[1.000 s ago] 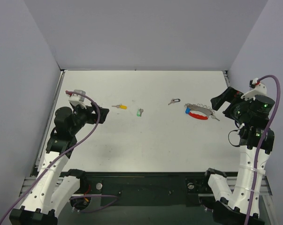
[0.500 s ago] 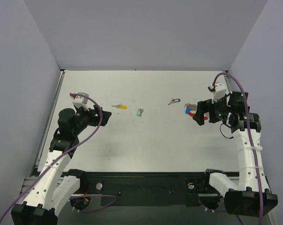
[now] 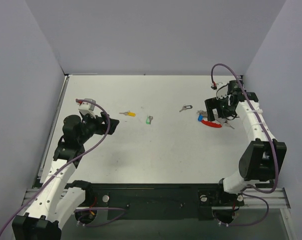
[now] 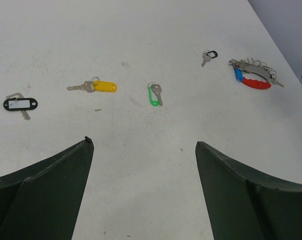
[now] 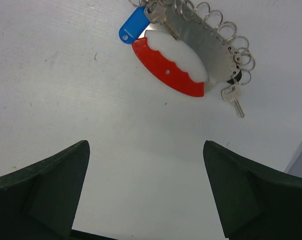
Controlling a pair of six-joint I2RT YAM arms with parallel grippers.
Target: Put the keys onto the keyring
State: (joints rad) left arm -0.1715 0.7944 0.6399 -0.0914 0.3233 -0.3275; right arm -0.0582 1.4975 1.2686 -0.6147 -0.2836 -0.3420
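Observation:
The keyring (image 5: 173, 70), a silver row of coils on a curved red piece, lies at the table's right (image 3: 211, 123) with a blue-tagged key (image 5: 132, 25) and a bare key (image 5: 234, 97) on it. My right gripper (image 3: 217, 116) hovers just over it, open and empty (image 5: 145, 142). A yellow-tagged key (image 3: 128, 114) and a green-tagged key (image 3: 149, 120) lie left of centre. A black-tagged key (image 4: 20, 104) lies further left. My left gripper (image 3: 109, 123) is open and empty (image 4: 143, 142), near the yellow key (image 4: 101, 87) and short of the green key (image 4: 154, 95).
A small key on a black loop (image 3: 185, 107) lies between the green key and the keyring (image 4: 256, 80). Grey walls close in the table (image 3: 156, 150) at the back and on both sides; the right wall stands close behind the keyring.
My right arm has swung in from the right edge, reaching out over the keyring. The left arm has barely shifted. Both grippers stayed open.

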